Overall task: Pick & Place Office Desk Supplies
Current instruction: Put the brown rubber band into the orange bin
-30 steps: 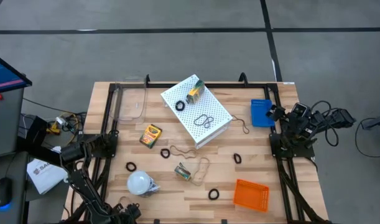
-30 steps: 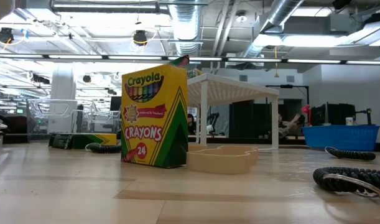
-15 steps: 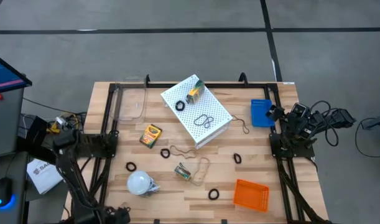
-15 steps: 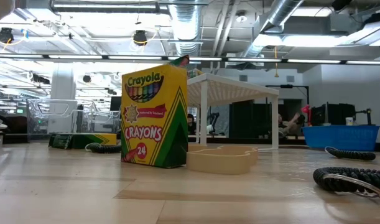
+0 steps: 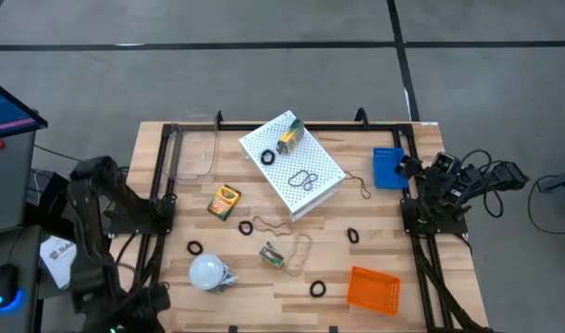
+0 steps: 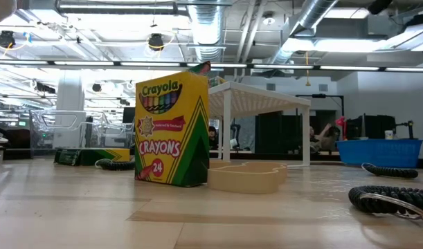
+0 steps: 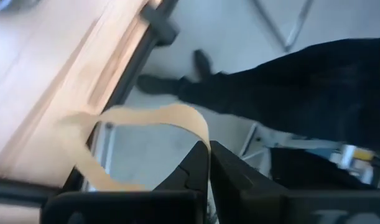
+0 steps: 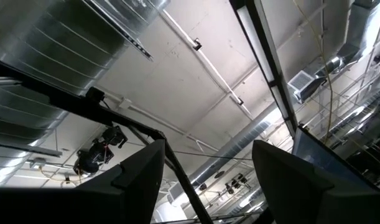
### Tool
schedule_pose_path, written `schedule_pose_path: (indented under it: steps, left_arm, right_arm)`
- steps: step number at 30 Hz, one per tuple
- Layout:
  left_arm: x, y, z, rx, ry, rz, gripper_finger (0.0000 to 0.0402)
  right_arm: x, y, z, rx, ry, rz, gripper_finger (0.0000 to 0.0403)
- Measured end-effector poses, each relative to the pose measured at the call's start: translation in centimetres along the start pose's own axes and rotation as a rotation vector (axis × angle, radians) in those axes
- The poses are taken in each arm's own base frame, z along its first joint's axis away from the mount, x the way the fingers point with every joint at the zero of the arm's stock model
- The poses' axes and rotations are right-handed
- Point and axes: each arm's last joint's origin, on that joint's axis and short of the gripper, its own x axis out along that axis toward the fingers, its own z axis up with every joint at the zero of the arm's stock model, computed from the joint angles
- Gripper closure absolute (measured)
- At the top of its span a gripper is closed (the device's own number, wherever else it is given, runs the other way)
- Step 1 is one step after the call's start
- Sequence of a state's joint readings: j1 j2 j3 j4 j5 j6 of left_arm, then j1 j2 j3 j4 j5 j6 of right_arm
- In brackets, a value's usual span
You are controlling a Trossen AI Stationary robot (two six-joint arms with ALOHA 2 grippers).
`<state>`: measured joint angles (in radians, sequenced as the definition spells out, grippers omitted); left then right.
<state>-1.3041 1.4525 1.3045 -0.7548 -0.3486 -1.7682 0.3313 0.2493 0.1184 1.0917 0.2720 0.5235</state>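
Rubber band (image 7: 146, 118), a thin tan loop, hangs pinched between the tight-closed fingers of the left gripper (image 7: 208, 163); that gripper is off the table's (image 5: 393, 250) near left corner, past the wood edge, over the grey floor; a dark blurred shape crosses the far side of its wrist view. On the table, one crayon box (image 5: 224, 201) lies left of the white perforated box (image 5: 291, 163); a second crayon box (image 5: 290, 139) sits on top of that big box, with a black ring (image 5: 267, 158) and dark loops (image 5: 303, 178) beside it; a third crayon box (image 5: 271, 254) lies near the middle, touching a tan loop (image 5: 300, 250); more black rings (image 5: 194, 248) lie on the wood, one at the near side (image 5: 317, 289) and one to the right (image 5: 352, 236). A white round bulb (image 5: 207, 272) sits at the near left; an orange basket (image 5: 373, 288) is at the near right; a blue basket (image 5: 387, 167) is at the far right edge; a clear tray (image 5: 194, 154) is at the far left. Bare wood lies open between the things. The right gripper (image 8: 208, 180) waits over the table's right side, fingers spread wide, pointing up at the ceiling.
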Motion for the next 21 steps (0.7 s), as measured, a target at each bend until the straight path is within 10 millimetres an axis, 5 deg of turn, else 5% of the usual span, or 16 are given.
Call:
schedule_pose_path:
  steps: [21]
  left_arm:
    - [-13.1,0.3,8.0,0.395,-0.53,-0.341,0.0401]
  right_arm:
    - [0.0,-0.9,-0.9,-0.028,0.04,-0.149,0.0163]
